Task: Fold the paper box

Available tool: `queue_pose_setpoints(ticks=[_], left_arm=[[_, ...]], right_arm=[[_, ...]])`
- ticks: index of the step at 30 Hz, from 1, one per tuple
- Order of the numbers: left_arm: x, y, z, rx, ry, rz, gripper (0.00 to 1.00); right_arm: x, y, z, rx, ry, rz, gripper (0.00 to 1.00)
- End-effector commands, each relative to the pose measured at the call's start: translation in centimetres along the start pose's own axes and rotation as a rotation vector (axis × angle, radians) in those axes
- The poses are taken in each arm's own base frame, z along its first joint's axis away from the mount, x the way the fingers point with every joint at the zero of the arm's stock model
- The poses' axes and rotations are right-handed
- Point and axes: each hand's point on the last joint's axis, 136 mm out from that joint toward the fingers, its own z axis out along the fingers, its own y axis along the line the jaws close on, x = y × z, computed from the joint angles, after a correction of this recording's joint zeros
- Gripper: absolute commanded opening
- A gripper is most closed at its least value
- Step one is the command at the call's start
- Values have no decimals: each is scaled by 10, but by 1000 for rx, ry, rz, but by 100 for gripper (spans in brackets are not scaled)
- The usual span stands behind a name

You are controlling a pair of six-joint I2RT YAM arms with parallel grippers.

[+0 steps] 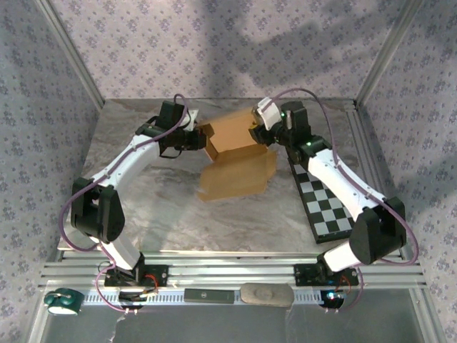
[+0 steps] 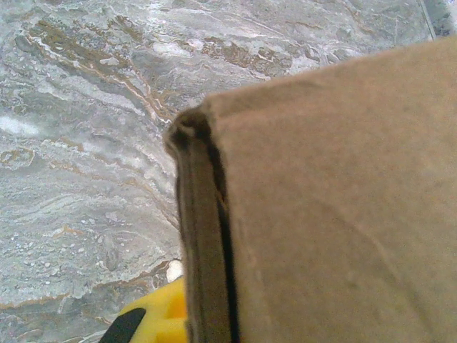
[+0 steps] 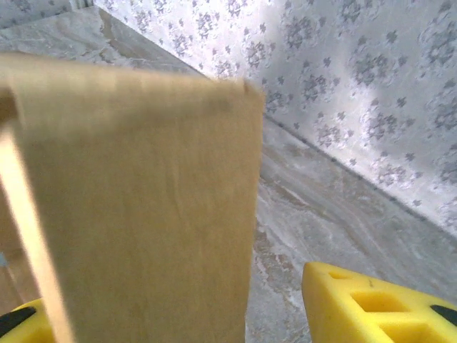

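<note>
Above marbled counter [image 1: 164, 214], L tool [image 1: 198, 140] clenched on tan cardboard paper box [image 1: 232, 143]; R tool [image 1: 254, 134] released. One-sided hold risks sag, unfolding.

Robotics lab test cell: aluminium-profile frame [image 1: 235, 275] carrying the left arm [image 1: 125, 161] and right arm [image 1: 343, 179], floral-patterned enclosure walls [image 1: 235, 43], marble-look worktop [image 1: 171, 221], checkered board [image 1: 325, 207].

Grey marbled table [image 1: 164, 218], checkered board [image 1: 325, 207] at its right.
</note>
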Motion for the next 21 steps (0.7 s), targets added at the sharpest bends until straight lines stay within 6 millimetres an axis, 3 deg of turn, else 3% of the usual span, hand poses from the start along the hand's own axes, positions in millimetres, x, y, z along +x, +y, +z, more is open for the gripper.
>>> queue_pose_setpoints(ticks=[1,6,16,21], left_arm=[[-4,-7,2,5,8,-2,0],[-4,-7,2,-2,8,-5,0],[-8,-10,2,-11,-4,-19,0],[-8,-10,4,-27,-13,-26,0]], right_arm=[[-11,-17,-4,157,-21,-37,48],[-15,-16,0,199,-21,-52,41],[-12,-12,9,316,9,-87,0],[-10,-8,9,363,-11,-88,0]])
